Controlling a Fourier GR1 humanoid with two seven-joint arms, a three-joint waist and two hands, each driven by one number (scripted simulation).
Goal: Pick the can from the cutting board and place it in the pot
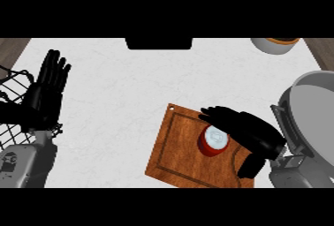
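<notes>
A red can with a white top (213,141) lies on the wooden cutting board (179,152) in the lower middle of the head view. My right hand (244,128) sits over the can's right side, its fingers extended past its far side and its thumb (250,167) below; part of the can is hidden by the hand. The grey pot (312,114) stands at the right edge, just beyond my right forearm. At the left, my left hand (47,86) rests open with its fingers pointing up.
A black wire basket (12,103) stands at the far left, behind my left hand. A grey bowl with an orange rim (277,44) sits at the back right. A dark block (159,43) lies at the counter's back edge.
</notes>
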